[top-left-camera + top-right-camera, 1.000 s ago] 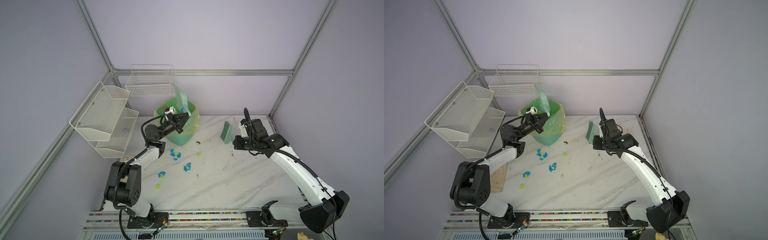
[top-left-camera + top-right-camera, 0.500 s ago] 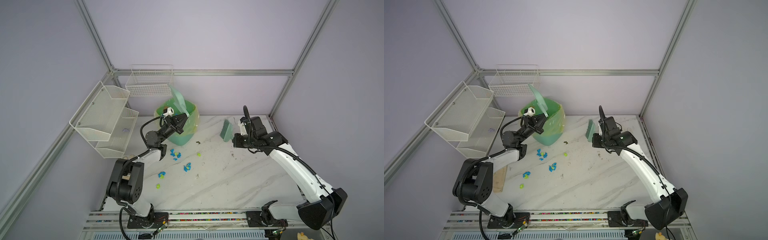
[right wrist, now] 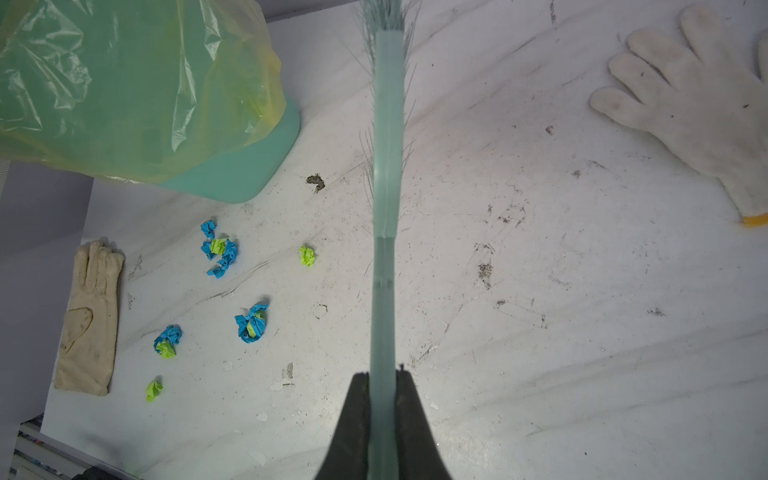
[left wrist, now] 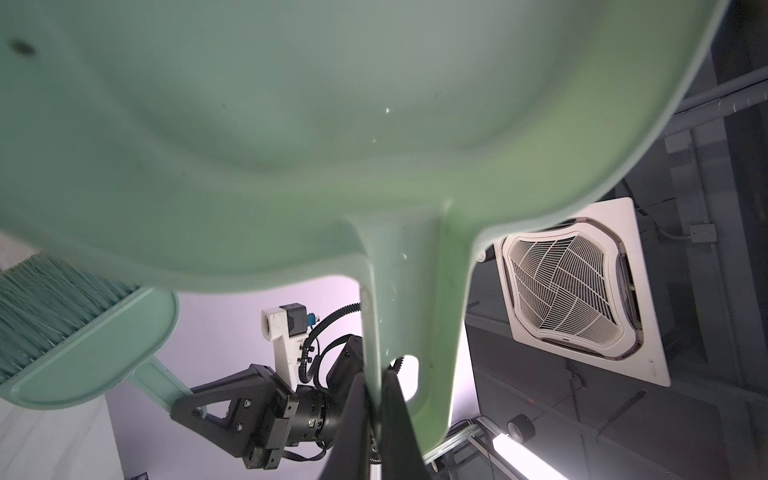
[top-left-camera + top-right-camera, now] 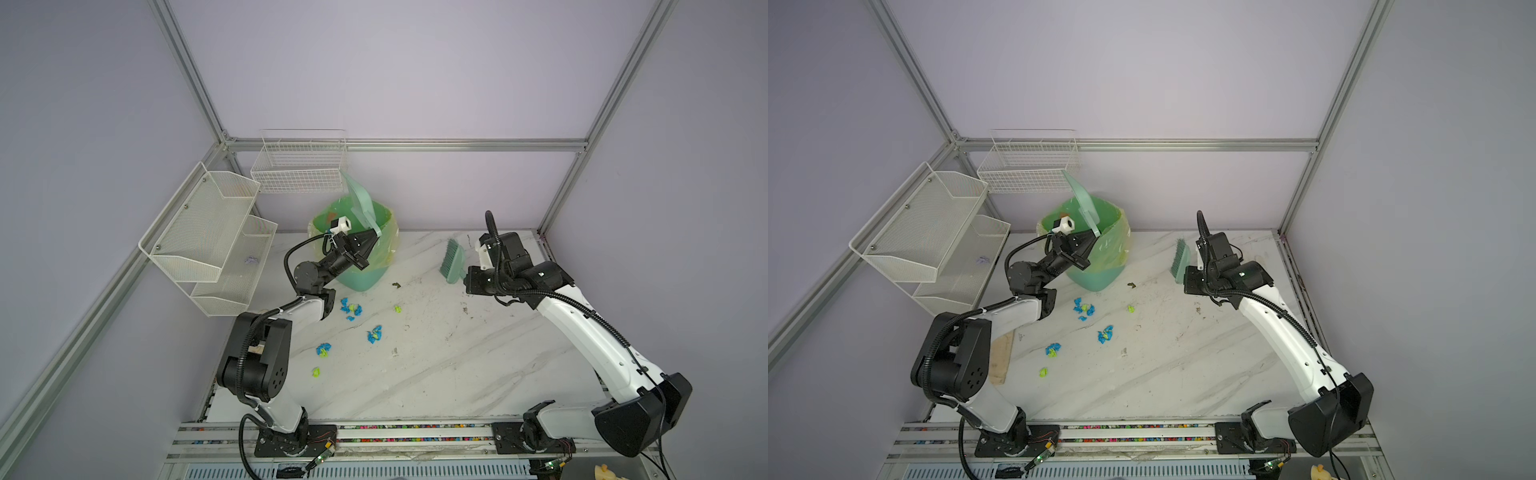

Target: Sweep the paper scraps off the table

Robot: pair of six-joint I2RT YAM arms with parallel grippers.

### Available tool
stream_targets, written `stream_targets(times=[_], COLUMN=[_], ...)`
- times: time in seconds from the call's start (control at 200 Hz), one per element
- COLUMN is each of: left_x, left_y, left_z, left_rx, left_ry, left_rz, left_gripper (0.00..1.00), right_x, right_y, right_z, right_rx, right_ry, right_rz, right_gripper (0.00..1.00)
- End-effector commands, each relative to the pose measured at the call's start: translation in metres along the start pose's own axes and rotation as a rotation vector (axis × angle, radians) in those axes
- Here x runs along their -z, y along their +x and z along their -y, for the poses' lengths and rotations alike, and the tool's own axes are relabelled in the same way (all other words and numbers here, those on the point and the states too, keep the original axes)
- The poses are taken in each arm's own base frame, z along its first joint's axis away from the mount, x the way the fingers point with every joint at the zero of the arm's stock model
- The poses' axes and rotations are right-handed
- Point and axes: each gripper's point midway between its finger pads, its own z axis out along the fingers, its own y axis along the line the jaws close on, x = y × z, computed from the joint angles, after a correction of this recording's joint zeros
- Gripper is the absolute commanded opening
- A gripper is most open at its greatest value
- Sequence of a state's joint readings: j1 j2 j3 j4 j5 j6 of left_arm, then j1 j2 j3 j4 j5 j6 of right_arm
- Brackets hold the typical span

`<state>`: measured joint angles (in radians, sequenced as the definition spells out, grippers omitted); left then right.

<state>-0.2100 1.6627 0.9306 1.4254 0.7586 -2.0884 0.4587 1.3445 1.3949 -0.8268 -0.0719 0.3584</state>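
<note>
The left end effector is clamped on the handle of the pale green dustpan, which tilts steeply over the lined green bin. The right end effector grips the brush by its handle, bristles pointing left toward the bin's side. Blue and yellow-green paper scraps lie in 5 small clusters on the tabletop, near the bin.

bin blocks far left, scraps before it, right tabletop open
</note>
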Motion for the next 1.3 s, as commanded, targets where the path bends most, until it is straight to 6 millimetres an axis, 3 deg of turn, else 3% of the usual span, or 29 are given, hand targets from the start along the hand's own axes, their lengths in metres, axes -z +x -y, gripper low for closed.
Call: stream_targets(times=[0.0, 0.15, 0.415, 0.435, 0.535, 0.795, 1.295], left_x=[-0.008, -0.012, -0.012, -0.011, -0.003, 0.037, 0.149], left_y=[0.018, 0.025, 0.036, 0.042, 0.048, 0.068, 0.096], left_z=[0.035, 0.029, 0.010, 0.021, 0.019, 0.004, -0.021], left_rx=[0.221, 0.169, -0.025, -0.057, -0.135, -0.285, -0.440], left_ry=[0.061, -0.031, -0.365, -0.373, -0.469, -0.737, -1.251], left_rz=[-0.091, -0.119, -0.151, -0.155, -0.163, -0.197, -0.218], left_gripper=[0.00, 0.00, 0.00, 0.00, 0.00, 0.00, 0.00], right_x=[0.004, 0.003, 0.006, 0.006, 0.005, 0.004, -0.003], right_y=[-0.007, -0.006, -0.002, -0.001, 0.003, 0.015, 0.036], right_z=[-0.002, -0.003, -0.006, -0.007, -0.011, -0.030, -0.051], right_rx=[-0.001, 0.000, -0.001, -0.001, 0.004, 0.016, 0.008], right_ry=[-0.005, -0.014, -0.042, -0.046, -0.076, -0.205, -0.379], right_rz=[0.017, 0.013, 0.013, 0.010, -0.003, -0.039, -0.081], right_gripper=[0.00, 0.00, 0.00, 0.00, 0.00, 0.00, 0.00])
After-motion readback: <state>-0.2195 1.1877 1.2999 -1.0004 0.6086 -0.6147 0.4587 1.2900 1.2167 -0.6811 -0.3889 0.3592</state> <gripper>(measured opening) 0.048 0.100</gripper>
